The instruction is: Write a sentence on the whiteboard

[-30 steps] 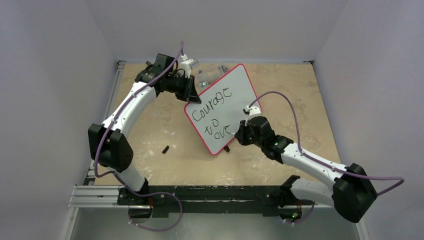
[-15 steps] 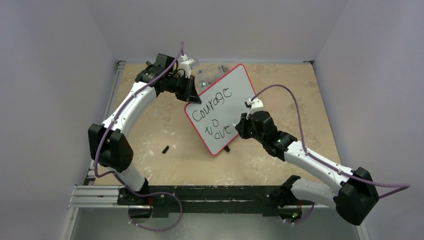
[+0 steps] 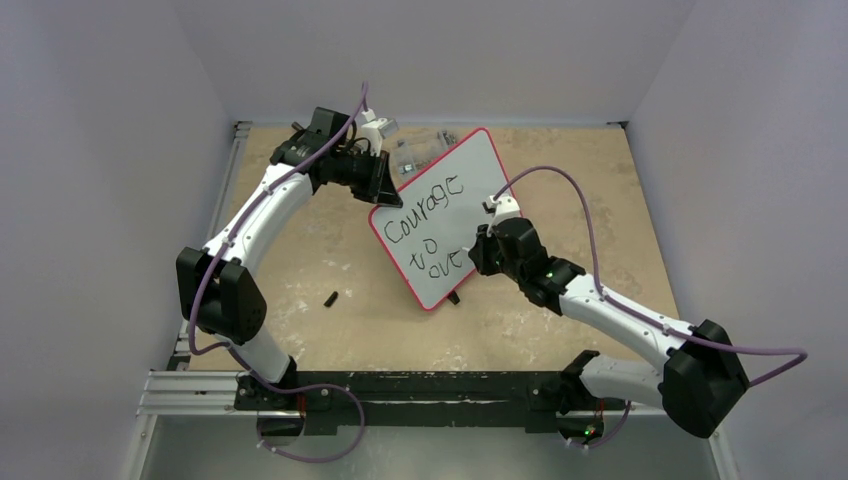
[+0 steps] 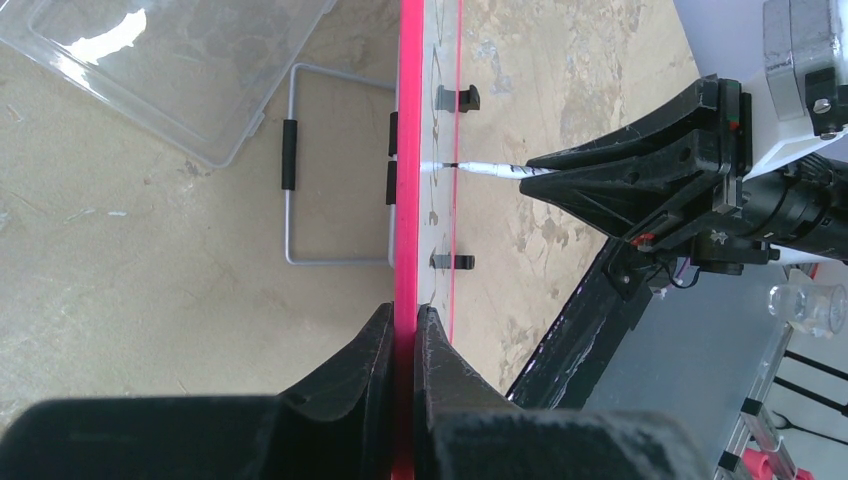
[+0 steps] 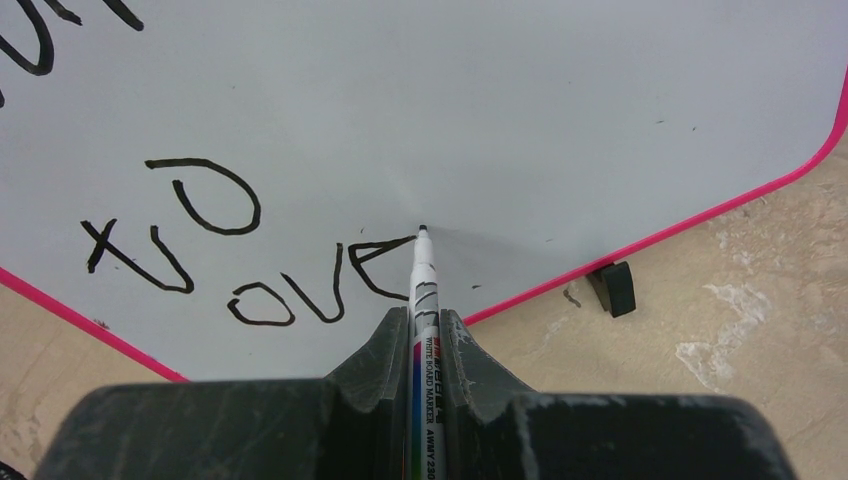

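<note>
The left hand [image 4: 403, 318] clamps the whiteboard [image 3: 478, 180]; the right hand [image 5: 425, 320] grips the whiteboard marker [image 5: 422, 268], tip touching. Excess pressure may pivot the whiteboard, distorting letters.

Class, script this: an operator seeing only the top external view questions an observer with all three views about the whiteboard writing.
Operator: Is the pen tip actually on the board?
Observer: Yes. In the right wrist view, the tip of the marker touches the whiteboard at the end of "ove".
Operator: How is the board held?
Observer: The left wrist view shows the left gripper shut on its pink frame, seen edge-on.
</note>
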Robot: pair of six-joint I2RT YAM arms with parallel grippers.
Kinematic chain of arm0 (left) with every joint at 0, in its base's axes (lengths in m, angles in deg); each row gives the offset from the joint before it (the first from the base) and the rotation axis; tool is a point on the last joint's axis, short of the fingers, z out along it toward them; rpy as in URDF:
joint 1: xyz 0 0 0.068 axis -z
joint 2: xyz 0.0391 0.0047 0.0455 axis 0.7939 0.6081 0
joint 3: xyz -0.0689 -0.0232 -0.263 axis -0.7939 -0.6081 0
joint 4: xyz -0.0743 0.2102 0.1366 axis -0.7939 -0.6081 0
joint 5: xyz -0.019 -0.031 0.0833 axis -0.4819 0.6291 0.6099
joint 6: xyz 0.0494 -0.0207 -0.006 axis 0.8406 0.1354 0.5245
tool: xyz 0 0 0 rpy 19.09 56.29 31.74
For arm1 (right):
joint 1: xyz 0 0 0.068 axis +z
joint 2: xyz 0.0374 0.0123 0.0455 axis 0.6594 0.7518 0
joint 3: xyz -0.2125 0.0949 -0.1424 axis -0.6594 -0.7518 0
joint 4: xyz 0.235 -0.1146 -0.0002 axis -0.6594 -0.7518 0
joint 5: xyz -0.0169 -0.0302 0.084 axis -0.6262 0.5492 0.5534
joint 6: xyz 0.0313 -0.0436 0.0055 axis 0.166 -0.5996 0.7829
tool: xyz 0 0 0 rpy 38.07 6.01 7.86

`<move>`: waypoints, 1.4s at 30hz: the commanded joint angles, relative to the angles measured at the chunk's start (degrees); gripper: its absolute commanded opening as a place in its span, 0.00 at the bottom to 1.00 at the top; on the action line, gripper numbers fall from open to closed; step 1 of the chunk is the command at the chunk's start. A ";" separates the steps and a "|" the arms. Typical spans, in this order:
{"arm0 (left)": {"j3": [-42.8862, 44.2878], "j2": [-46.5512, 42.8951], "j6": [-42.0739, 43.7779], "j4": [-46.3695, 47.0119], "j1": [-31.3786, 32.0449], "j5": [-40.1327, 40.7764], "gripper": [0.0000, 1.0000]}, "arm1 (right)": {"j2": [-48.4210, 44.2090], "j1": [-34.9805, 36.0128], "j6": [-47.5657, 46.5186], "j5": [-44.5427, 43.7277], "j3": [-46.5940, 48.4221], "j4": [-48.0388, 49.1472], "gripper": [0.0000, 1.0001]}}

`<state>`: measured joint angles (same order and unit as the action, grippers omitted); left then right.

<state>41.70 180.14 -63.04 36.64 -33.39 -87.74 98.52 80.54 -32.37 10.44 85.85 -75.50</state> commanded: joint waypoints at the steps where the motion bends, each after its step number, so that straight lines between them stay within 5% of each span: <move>1: 0.88 -1.00 1.12 1.12 -0.17 2.42 0.00 | -0.23 -0.41 -0.46 0.33 0.62 3.22 0.00; 17: 1.02 -0.83 1.04 1.07 -0.11 2.09 0.00 | -1.16 -0.40 3.86 1.96 -5.95 4.32 0.00; 42: 1.06 -0.89 1.12 1.03 -0.21 2.14 0.00 | 3.21 -1.30 -1.35 -2.04 5.72 0.90 0.00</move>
<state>41.70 180.14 -63.04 36.75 -33.41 -87.52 100.75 79.76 -32.22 9.87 88.10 -76.85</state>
